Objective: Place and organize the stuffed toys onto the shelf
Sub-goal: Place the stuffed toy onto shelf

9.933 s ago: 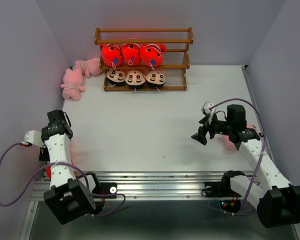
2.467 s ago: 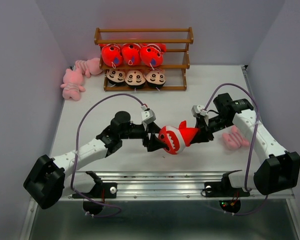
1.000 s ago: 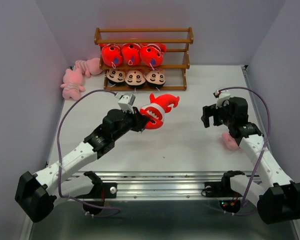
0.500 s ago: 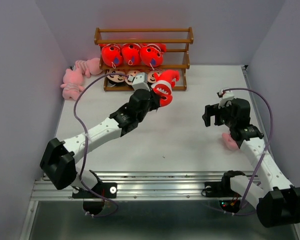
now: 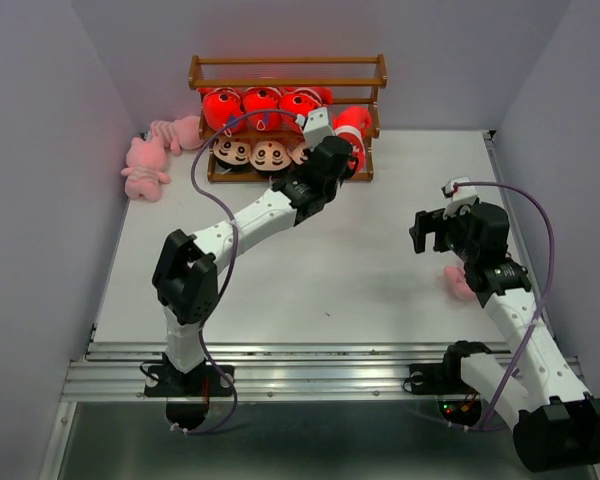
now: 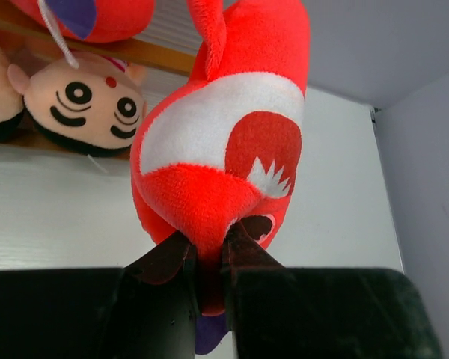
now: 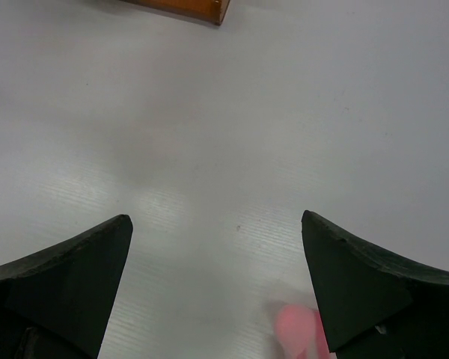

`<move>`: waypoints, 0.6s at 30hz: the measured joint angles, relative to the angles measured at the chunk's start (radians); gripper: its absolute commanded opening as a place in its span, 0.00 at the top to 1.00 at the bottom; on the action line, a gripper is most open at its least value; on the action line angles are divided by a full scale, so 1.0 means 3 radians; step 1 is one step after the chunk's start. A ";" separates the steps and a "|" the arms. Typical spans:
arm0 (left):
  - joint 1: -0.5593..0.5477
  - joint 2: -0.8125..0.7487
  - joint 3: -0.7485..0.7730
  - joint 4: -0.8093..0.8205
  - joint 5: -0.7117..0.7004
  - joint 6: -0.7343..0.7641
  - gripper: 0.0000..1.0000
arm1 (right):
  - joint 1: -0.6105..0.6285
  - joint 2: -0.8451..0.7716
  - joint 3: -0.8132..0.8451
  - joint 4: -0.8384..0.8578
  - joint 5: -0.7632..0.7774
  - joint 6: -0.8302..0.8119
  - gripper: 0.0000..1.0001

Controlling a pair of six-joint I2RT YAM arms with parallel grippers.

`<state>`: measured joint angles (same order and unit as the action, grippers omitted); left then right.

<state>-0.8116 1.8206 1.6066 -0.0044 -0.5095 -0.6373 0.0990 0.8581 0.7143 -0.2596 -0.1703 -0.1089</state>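
Grasping a red-orange white-banded plush fish [image 6: 217,149] in my left gripper [image 6: 208,250] at the brown wooden shelf [image 5: 288,82]; my right gripper [image 7: 215,221] is released.

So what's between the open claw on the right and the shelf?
Nothing, just bare white table between the right gripper and the shelf, as the right wrist view shows.

Brown wooden three-tier slatted shelf [image 5: 287,71] stands at the far edge of the table [image 5: 280,270]. On the middle tier I count three red-orange plush fish with white bands [image 5: 262,108], side by side. On the bottom tier are three black-haired boy dolls [image 5: 270,154], faces out.

The fourth red-orange fish [image 6: 224,149] is pinched at its lower end in my left gripper [image 6: 208,250], at the shelf's right end, just beside the rightmost doll.

Two pink plush frog-like toys [image 5: 145,168] lie on the table left of the shelf. A third pink toy [image 5: 458,283] lies near the right edge, partly hidden.
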 measured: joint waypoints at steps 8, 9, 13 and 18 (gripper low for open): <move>0.0000 0.0744 0.1066 -0.0350 -0.0182 0.0144 1.00 | 0.0000 -0.0053 -0.0034 0.0005 0.0004 -0.0009 0.00; 0.0001 0.0825 0.1186 -0.0404 -0.0203 0.0164 1.00 | 0.0000 -0.0060 -0.0034 0.0006 0.0009 -0.0009 0.00; 0.0018 0.1024 0.1498 -0.0553 -0.0240 0.0210 1.00 | 0.0000 -0.0085 -0.0034 0.0010 0.0010 -0.0010 0.00; 0.0072 0.1136 0.1682 -0.0660 -0.0243 0.0217 1.00 | 0.0000 -0.0097 -0.0034 0.0023 0.0010 -0.0010 0.00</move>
<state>-0.7898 2.1612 2.1113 -0.2024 -0.5823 -0.5720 0.0990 0.8291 0.7040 -0.2527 -0.1673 -0.1120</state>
